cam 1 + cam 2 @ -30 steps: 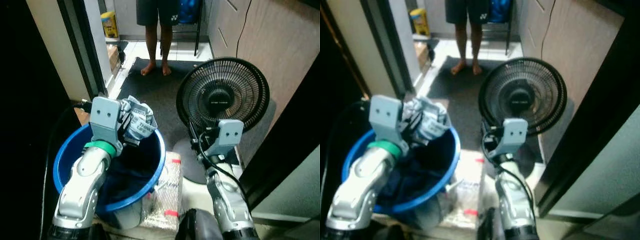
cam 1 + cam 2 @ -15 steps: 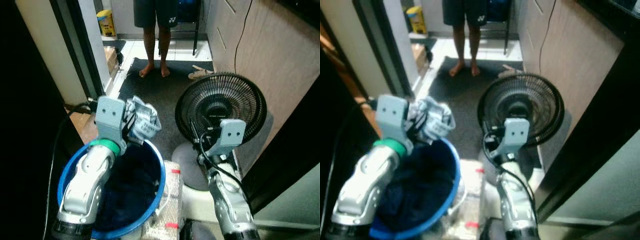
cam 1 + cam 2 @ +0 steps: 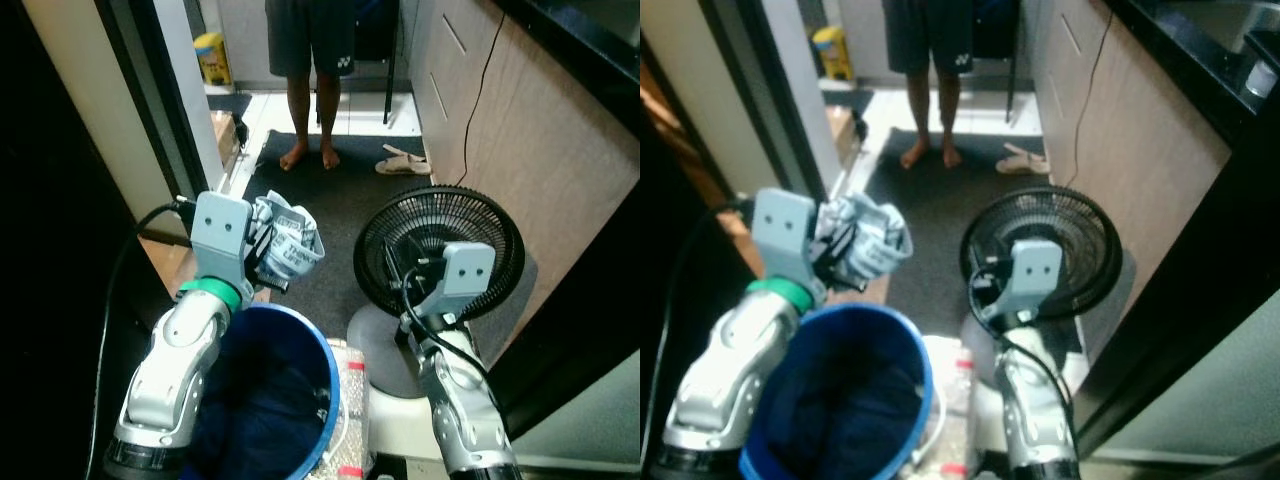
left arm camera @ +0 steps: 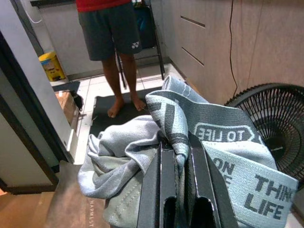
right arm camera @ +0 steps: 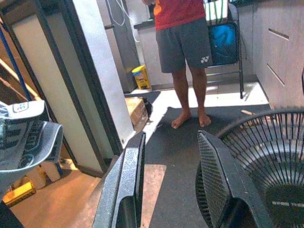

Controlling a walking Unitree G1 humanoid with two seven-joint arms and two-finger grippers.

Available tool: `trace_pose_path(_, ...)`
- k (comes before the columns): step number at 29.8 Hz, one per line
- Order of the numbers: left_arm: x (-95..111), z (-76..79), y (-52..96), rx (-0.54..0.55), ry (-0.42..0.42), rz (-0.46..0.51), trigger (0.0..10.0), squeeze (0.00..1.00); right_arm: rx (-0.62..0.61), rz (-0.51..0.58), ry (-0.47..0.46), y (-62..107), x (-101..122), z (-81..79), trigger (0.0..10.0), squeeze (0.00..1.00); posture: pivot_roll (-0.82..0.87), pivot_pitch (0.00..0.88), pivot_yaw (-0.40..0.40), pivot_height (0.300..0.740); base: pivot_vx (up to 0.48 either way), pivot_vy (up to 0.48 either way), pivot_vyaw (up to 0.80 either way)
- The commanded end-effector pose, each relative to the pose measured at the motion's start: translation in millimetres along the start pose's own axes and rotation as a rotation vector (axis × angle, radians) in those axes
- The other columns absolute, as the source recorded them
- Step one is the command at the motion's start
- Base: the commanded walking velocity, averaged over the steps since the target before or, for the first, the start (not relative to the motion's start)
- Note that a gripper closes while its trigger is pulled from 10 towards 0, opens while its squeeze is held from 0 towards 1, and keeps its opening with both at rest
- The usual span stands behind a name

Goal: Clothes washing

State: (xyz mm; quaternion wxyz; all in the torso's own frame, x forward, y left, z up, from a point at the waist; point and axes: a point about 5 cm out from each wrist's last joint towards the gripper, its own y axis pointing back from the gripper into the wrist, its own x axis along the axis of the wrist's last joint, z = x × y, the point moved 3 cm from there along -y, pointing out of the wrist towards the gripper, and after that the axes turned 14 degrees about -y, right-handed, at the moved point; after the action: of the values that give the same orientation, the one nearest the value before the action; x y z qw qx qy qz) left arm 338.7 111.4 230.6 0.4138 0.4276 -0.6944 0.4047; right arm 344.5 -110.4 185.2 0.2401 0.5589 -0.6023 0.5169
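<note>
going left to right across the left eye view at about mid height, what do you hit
dark doorframe → left gripper shut on the grey printed cloth → black floor fan, with the right gripper open in front of it → wooden cabinet side

The floor [image 3: 345, 105] carries everything in view. A dark mat [image 3: 340, 190] covers its middle, running from the doorway toward the near side. Beyond the mat the floor is pale tile. A person's bare feet [image 3: 310, 156] stand at the mat's far edge — a pair of sandals [image 3: 403, 160] lies just beside them, toward the cabinet wall. A black fan [image 3: 437, 250] stands on its round base at the mat's near right. A blue bucket [image 3: 275, 400] holding dark cloth sits at the near left.
</note>
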Motion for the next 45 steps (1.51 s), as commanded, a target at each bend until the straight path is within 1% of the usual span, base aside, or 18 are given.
trace_pose_path(1, -3, -2.8, 1.8, 0.009, -0.006, -0.004, 10.0, 0.00, 0.005, -0.017, -0.009, 0.2, -4, -2.8, 10.0, 0.00, -0.09, 0.061, 0.073, 0.706, 0.000, 0.000, 0.00)
trace_pose_path(5, -2, -4.3, 1.1, 0.012, -0.008, -0.002, 10.0, 0.00, 0.006, -0.016, -0.010, -1.1, -4, -3.2, 10.0, 0.00, -0.08, 0.059, 0.074, 0.720, 0.000, 0.000, 0.00)
trace_pose_path(10, 0, -11.2, -1.0, 0.022, -0.031, 0.002, 10.0, 0.00, -0.010, 0.001, -0.028, -5.1, -3, -3.2, 10.0, 0.00, -0.03, 0.044, 0.088, 0.740, 0.000, 0.000, 0.00)
trace_pose_path(12, 1, -11.7, -1.0, 0.023, -0.036, 0.003, 10.0, 0.00, -0.013, 0.002, -0.032, -5.2, -4, -2.8, 10.0, 0.00, -0.03, 0.044, 0.088, 0.740, 0.000, 0.000, 0.00)
trace_pose_path(16, 0, -12.9, 1.0, 0.042, -0.032, -0.002, 10.0, 0.00, -0.010, -0.011, -0.037, -5.1, -6, -1.7, 10.0, 0.00, 0.00, 0.047, 0.062, 0.740, 0.000, 0.000, 0.00)
trace_pose_path(18, -3, -14.5, 5.4, 0.063, -0.030, -0.014, 10.0, 0.00, -0.005, -0.024, -0.037, -6.0, -8, -1.2, 10.0, 0.00, 0.01, 0.048, 0.046, 0.740, 0.000, 0.000, 0.00)
trace_pose_path(24, -6, -16.9, 8.2, 0.081, -0.031, -0.024, 10.0, 0.00, -0.002, -0.030, -0.034, -8.8, -9, -2.3, 10.0, 0.00, 0.02, 0.047, 0.039, 0.740, 0.000, 0.000, 0.00)
trace_pose_path(31, -11, -16.7, 7.6, 0.084, -0.031, -0.044, 10.0, 0.00, -0.040, -0.043, -0.037, -8.0, -14, 3.7, 10.0, 0.00, 0.02, 0.043, 0.040, 0.740, 0.000, 0.000, 0.00)
trace_pose_path(33, -24, -11.8, 9.8, 0.059, -0.002, -0.091, 10.0, 0.00, -0.059, -0.070, -0.012, -2.6, -23, 10.7, 10.0, 0.00, 0.02, 0.033, 0.048, 0.740, 0.000, 0.000, 0.00)
trace_pose_path(34, -24, -11.8, 9.8, 0.059, -0.002, -0.091, 10.0, 0.00, -0.059, -0.070, -0.012, -2.6, -23, 10.7, 10.0, 0.00, 0.02, 0.033, 0.048, 0.740, 0.000, 0.000, 0.00)
trace_pose_path(35, -35, -6.6, 14.8, 0.022, -0.049, -0.119, 10.0, 0.00, -0.066, -0.100, 0.015, 3.4, -32, 14.8, 10.0, 0.00, 0.02, 0.031, 0.057, 0.740, 0.000, 0.000, 0.00)
trace_pose_path(36, -35, -6.6, 14.8, 0.022, -0.049, -0.119, 10.0, 0.00, -0.066, -0.100, 0.015, 3.4, -32, 14.8, 10.0, 0.00, 0.02, 0.031, 0.057, 0.740, 0.000, 0.000, 0.00)
trace_pose_path(38, -63, 4.0, 32.5, -0.055, -0.085, -0.194, 10.0, 0.00, -0.101, -0.195, 0.034, 22.8, -57, 27.1, 10.0, 0.00, 0.00, 0.022, 0.049, 0.740, 0.000, 0.000, 0.00)
trace_pose_path(39, -63, 4.0, 32.5, -0.055, -0.085, -0.194, 10.0, 0.00, -0.101, -0.195, 0.034, 22.8, -57, 27.1, 10.0, 0.00, 0.00, 0.022, 0.049, 0.740, 0.000, 0.000, 0.00)
trace_pose_path(40, -74, 7.2, 39.9, -0.070, -0.073, -0.229, 10.0, 0.00, -0.121, -0.238, 0.041, 32.5, -67, 33.5, 10.0, 0.00, 0.00, 0.022, 0.044, 0.740, 0.000, 0.000, 0.00)
trace_pose_path(41, -84, 11.2, 44.7, -0.070, -0.058, -0.256, 10.0, 0.00, -0.133, -0.279, 0.056, 41.1, -75, 40.2, 10.0, 0.00, -0.01, 0.016, 0.019, 0.740, 0.000, 0.000, 0.00)
trace_pose_path(42, -89, 13.7, 46.9, -0.067, -0.051, -0.270, 10.0, 0.00, -0.139, -0.302, 0.068, 45.9, -79, 44.2, 10.0, 0.00, -0.01, 0.016, 0.019, 0.740, 0.000, 0.000, 0.00)
trace_pose_path(45, -89, 13.7, 46.9, -0.067, -0.051, -0.270, 10.0, 0.00, -0.139, -0.302, 0.068, 45.9, -79, 44.2, 10.0, 0.00, -0.01, 0.016, 0.019, 0.740, 0.000, 0.000, 0.00)
